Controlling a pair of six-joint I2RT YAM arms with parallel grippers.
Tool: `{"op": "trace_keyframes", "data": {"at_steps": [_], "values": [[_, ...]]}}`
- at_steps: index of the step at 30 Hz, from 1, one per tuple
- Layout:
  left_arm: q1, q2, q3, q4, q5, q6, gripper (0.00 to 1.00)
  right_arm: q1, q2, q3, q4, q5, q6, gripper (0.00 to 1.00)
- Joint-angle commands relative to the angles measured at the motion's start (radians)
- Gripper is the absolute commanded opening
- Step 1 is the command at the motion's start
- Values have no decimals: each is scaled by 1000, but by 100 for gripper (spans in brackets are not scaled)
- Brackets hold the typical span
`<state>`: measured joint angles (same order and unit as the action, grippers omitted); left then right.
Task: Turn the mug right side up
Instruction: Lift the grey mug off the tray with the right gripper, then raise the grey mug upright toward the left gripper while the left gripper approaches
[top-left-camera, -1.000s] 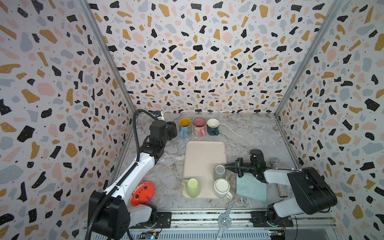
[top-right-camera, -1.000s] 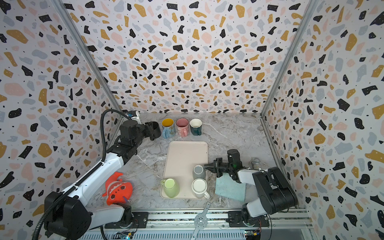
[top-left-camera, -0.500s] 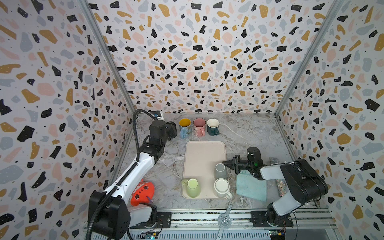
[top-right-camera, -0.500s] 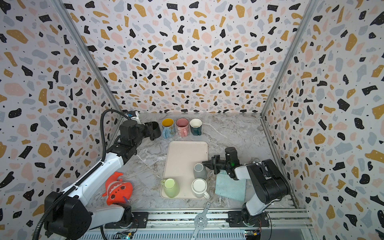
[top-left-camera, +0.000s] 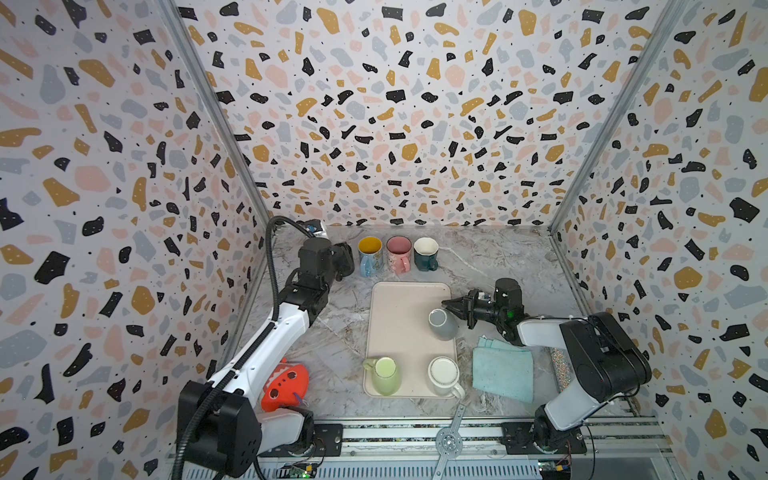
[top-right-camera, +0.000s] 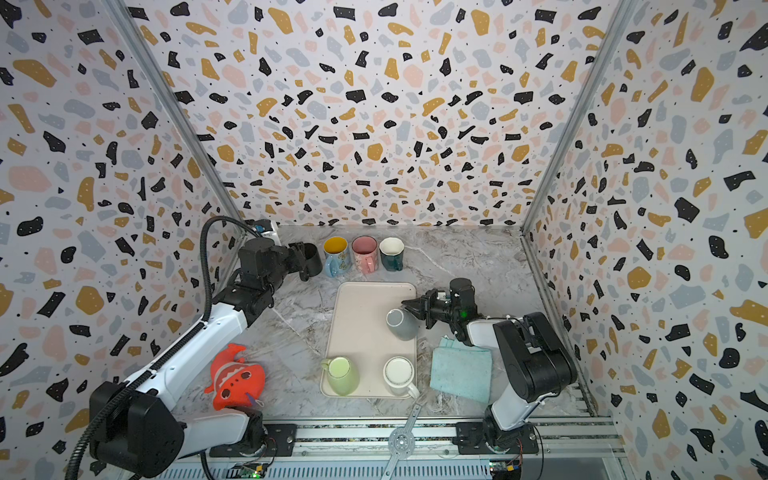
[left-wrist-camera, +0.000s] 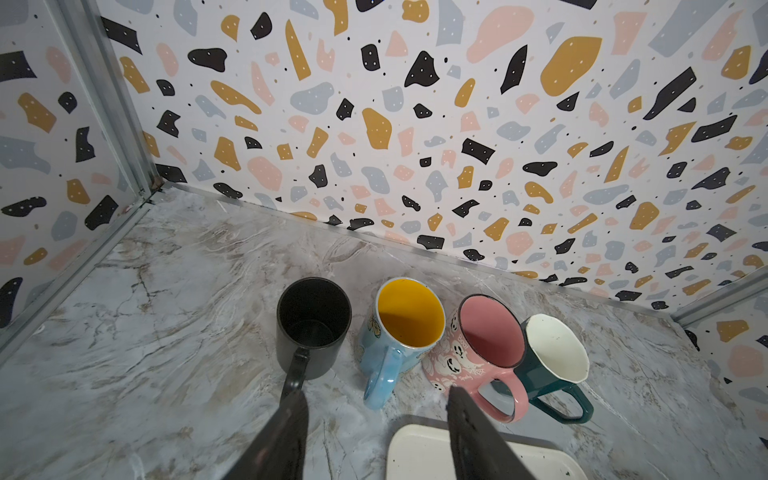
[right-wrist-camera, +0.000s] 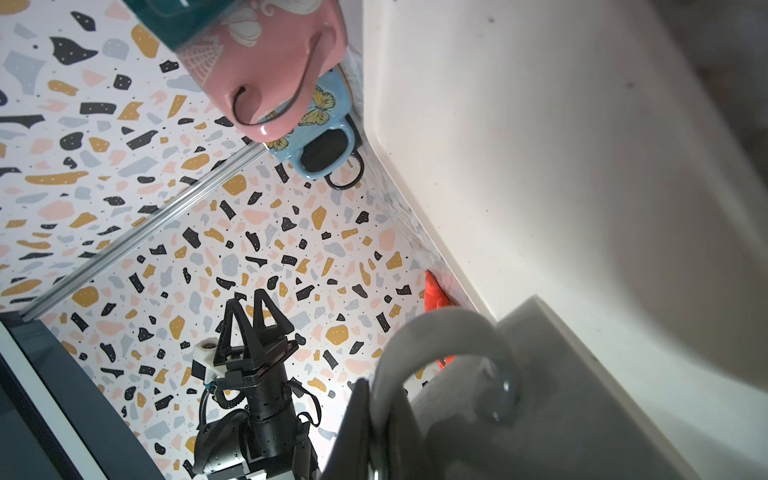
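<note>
The right gripper (top-left-camera: 453, 306) is clamped shut on the handle (right-wrist-camera: 436, 332) of the grey mug (top-left-camera: 443, 325). Its wrist is rolled sideways, so the fingers pinch the loop from the side. That hold likely suits the job: gripping the handle lets the wrist roll the mug over without fingers covering its mouth or base.

The grey mug is held just above the cream tray (top-left-camera: 399, 299), close to the tray's right edge and about halfway along it. It is not yet turned. Its flat base faces up and leans toward the middle of the tray, and its mouth is hidden underneath.

At the near end of the tray, a green mug (top-left-camera: 384, 372) and a white mug (top-left-camera: 444, 372) stand mouth down. A pale blue cloth (top-left-camera: 503, 370) lies on the marble table (top-left-camera: 332, 332) just right of the tray, under the right arm.

Well apart, at the back left, the left gripper (left-wrist-camera: 372, 392) has its jaws spread and holds nothing. Its fingers are well above the height of a black mug and do not touch it. That mug heads a row of upright mugs along the back wall (top-left-camera: 415, 124): black, blue (left-wrist-camera: 407, 320), pink (left-wrist-camera: 490, 336) and teal (left-wrist-camera: 557, 349). This arm seems parked clear of the tray. A red toy (top-left-camera: 286, 380) lies by the left arm's base.
</note>
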<state>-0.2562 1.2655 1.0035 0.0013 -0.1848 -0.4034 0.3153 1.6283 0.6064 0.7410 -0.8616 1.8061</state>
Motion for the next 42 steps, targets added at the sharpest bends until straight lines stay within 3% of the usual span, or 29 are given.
{"op": "trace_keyframes", "data": {"at_steps": [1, 14, 20, 24, 32, 42], "values": [[7, 11, 35, 28, -1, 16, 55, -2, -29, 69, 35, -14, -112, 0], [6, 57, 80, 28, 88, 8, 55, 18, -93, 299, -259, 55, -665, 0], [7, 104, 130, 15, 198, -6, 55, 74, -139, 417, -490, 143, -1024, 0], [6, 173, 205, -35, 323, 0, 54, 169, -176, 513, -647, 315, -1268, 0], [5, 250, 332, -120, 497, 31, 51, 282, -220, 580, -813, 579, -1593, 0], [0, 236, 409, -232, 629, 160, 51, 426, -261, 547, -807, 940, -1905, 0]]}}
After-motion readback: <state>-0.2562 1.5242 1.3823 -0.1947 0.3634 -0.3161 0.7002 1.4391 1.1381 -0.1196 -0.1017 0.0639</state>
